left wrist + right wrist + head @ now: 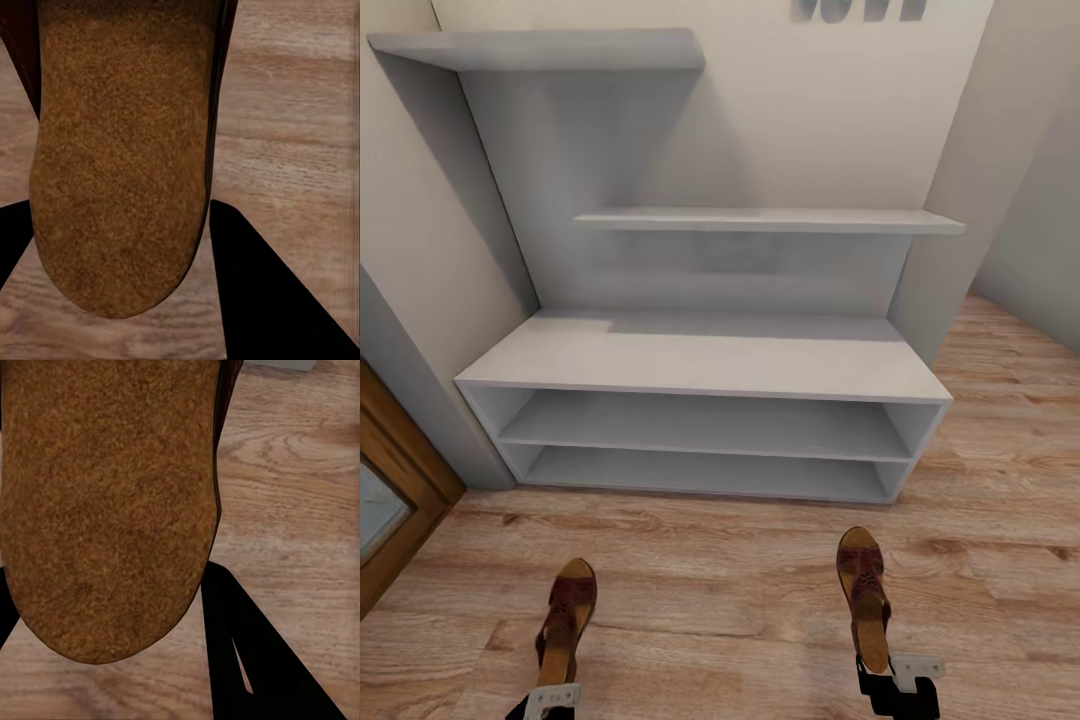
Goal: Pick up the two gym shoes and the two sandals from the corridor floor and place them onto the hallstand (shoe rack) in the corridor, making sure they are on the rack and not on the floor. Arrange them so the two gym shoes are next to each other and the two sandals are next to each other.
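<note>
Each gripper holds 1 sandal above the corridor floor (760, 590), in front of the hallstand (700, 355). The left gripper (545, 705), cut off by the frame edge, has its jaws clamped on the heel of the left sandal (565, 615). The right gripper (895, 680) is clamped likewise on the right sandal (863, 595). In both wrist views dark red straps show beside the tan footbed. The hallstand's 2 open shelves and top are bare.

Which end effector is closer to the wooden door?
Left. The left end effector, holding a sandal, is near the door at the corridor's left; the right end effector is far across.
</note>
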